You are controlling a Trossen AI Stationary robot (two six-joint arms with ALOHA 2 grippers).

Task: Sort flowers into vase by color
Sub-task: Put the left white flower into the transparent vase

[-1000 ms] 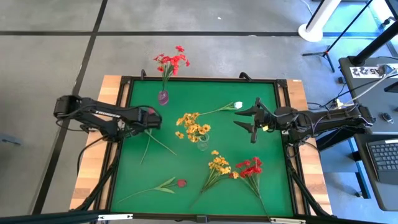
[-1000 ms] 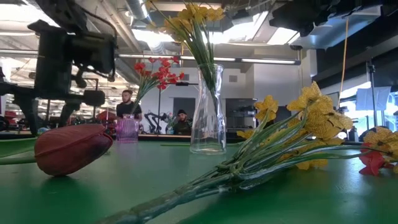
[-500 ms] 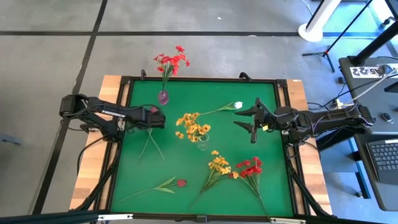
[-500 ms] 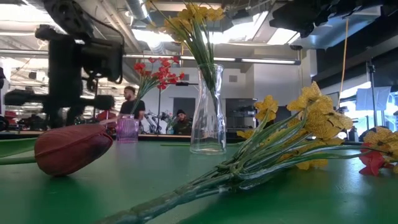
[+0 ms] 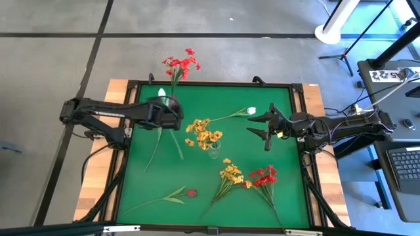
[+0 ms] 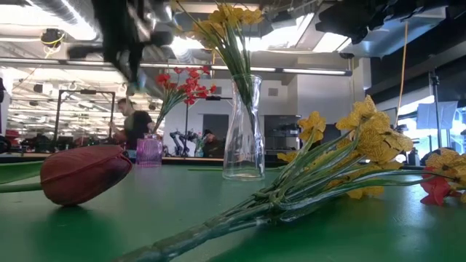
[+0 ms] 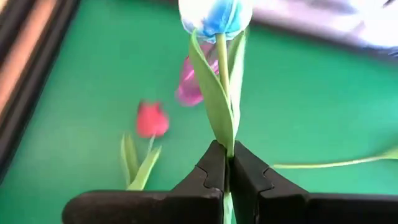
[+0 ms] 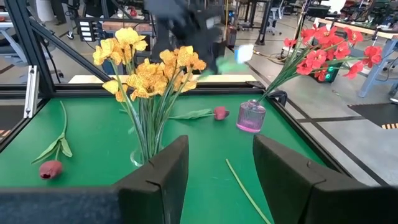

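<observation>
the white flower (image 7: 215,15) looks light, with a thin bendy stem, so the stem is the sensible place to grip. the left gripper (image 7: 225,169) pinches that stem, jaws nearly closed on it, up near the pink vase (image 5: 172,101). the right gripper (image 5: 264,130) waits over the table's right side, jaws wide and empty.
</observation>
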